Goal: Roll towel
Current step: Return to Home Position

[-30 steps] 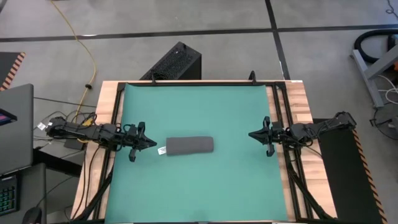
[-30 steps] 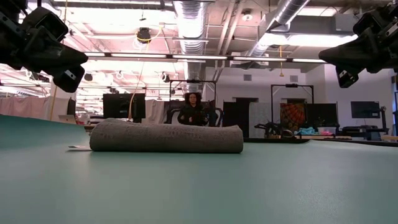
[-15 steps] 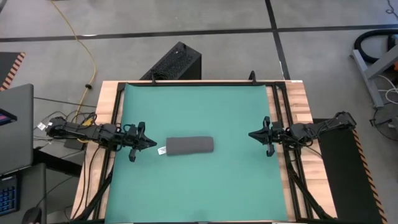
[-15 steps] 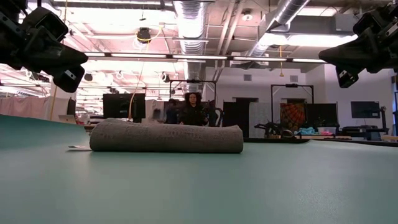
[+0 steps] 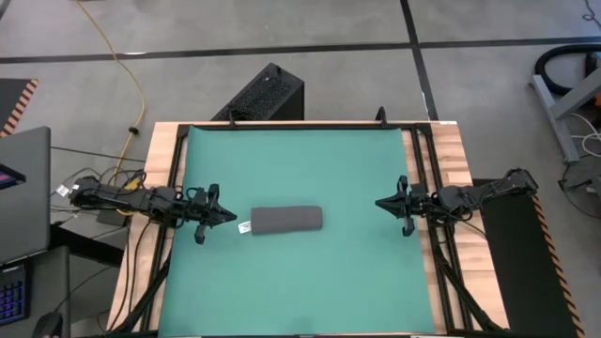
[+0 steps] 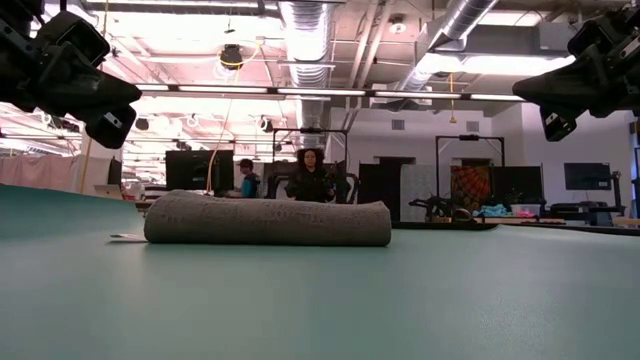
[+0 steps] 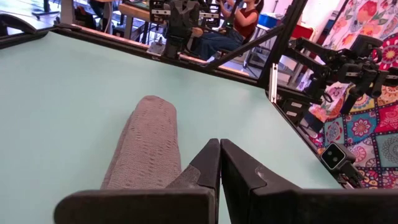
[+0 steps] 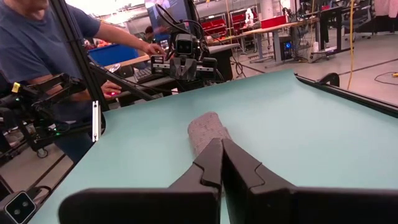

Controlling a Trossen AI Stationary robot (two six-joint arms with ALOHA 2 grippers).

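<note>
The dark grey towel (image 5: 286,220) lies rolled into a short cylinder on the green mat (image 5: 300,160), a little left of the middle, its long side on the mat. A small white tag (image 5: 244,226) sticks out at its left end. The roll also shows in the low view (image 6: 268,221), the left wrist view (image 7: 146,146) and the right wrist view (image 8: 207,128). My left gripper (image 5: 232,218) is shut and hovers above the mat just left of the roll. My right gripper (image 5: 379,203) is shut and hovers near the mat's right edge, well clear of the roll.
The wooden table's rails (image 5: 424,188) frame the mat. A black box (image 5: 263,94) stands beyond the far edge. A laptop (image 5: 23,192) sits left of the table. A person (image 8: 43,56) stands beside the table in the right wrist view, others farther back (image 6: 310,175).
</note>
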